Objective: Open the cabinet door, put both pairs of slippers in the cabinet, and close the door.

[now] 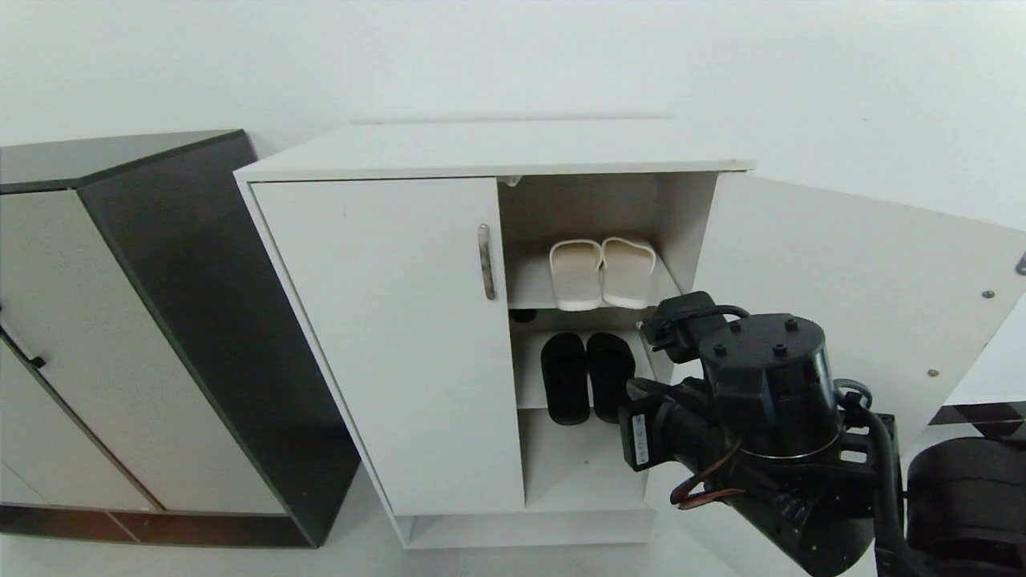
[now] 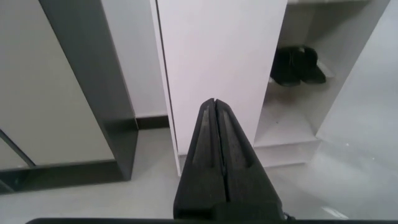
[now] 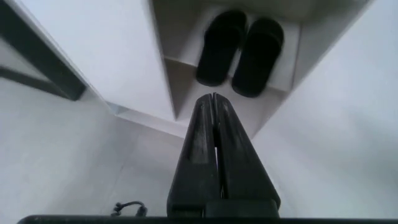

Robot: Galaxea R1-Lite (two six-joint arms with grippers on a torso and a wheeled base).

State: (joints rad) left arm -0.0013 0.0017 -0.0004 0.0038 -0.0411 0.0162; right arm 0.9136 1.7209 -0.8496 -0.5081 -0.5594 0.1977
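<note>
The white cabinet (image 1: 497, 148) has its right door (image 1: 842, 288) swung wide open and its left door (image 1: 393, 336) closed. A white pair of slippers (image 1: 601, 272) lies on the upper shelf. Below it, a black pair of slippers (image 1: 587, 375) lies on the middle shelf. My right gripper (image 3: 214, 98) is shut and holds nothing. It hovers in front of the open compartment, a little short of the black slippers (image 3: 241, 53). My left gripper (image 2: 214, 102) is shut and bare, low in front of the closed left door (image 2: 217, 50), with the black slippers (image 2: 298, 65) off to one side.
A dark-sided cabinet (image 1: 184, 304) with pale doors stands close to the white cabinet's left. The bottom shelf (image 1: 577, 473) of the open compartment is bare. My right arm (image 1: 761, 385) stands between the open door and the shelves. Pale floor (image 2: 155, 155) lies in front.
</note>
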